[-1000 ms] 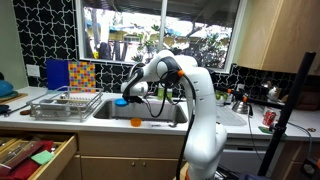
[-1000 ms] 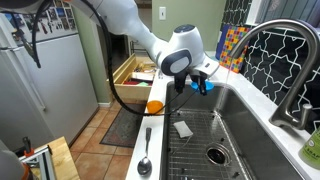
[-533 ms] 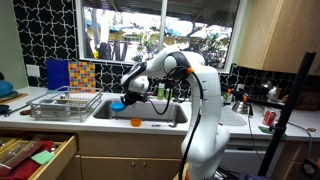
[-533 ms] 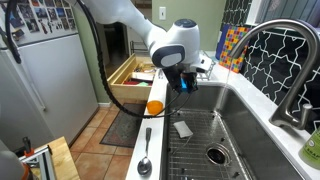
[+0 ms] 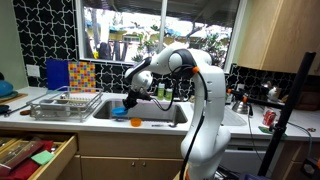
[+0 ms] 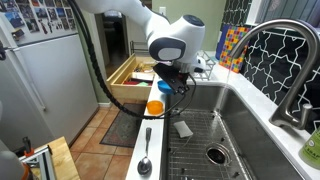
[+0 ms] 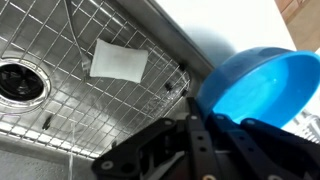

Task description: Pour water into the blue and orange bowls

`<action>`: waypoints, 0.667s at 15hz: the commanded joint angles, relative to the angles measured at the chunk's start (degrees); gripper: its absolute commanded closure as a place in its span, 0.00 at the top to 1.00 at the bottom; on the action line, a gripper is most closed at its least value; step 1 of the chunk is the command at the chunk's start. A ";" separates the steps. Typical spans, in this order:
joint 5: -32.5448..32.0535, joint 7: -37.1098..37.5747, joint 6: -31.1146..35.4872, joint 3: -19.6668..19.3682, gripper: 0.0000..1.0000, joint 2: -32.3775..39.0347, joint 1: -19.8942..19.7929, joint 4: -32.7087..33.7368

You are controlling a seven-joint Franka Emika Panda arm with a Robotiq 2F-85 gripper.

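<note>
My gripper (image 7: 203, 120) is shut on the rim of the blue bowl (image 7: 256, 84), which fills the right of the wrist view. In both exterior views the gripper (image 5: 128, 101) (image 6: 172, 82) holds the blue bowl (image 5: 120, 110) (image 6: 163, 88) low over the sink's front left corner. The orange bowl (image 5: 137, 122) (image 6: 154, 106) sits on the narrow front counter edge, just beside and below the blue bowl. No water shows in either bowl.
The steel sink holds a wire grid (image 7: 60, 95), a white pad (image 7: 118, 60) and a drain (image 7: 14, 79). A faucet (image 6: 288, 55) stands at the back. A spoon (image 6: 145, 152) lies on the front edge. A dish rack (image 5: 64, 103) and an open drawer (image 5: 35, 155) are nearby.
The gripper with the blue bowl has moved toward the sink's front edge, closer to the orange bowl. The orange bowl has not moved.
</note>
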 commanded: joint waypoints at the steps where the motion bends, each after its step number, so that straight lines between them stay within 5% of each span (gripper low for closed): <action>1: 0.12 -0.80 -0.42 -0.99 0.05 -0.20 0.94 0.02; 5: 0.11 -1.44 -0.40 -0.97 0.05 -0.34 1.10 -0.17; 10: 5.96 -13.10 -4.07 0.36 0.01 -1.74 0.88 -1.76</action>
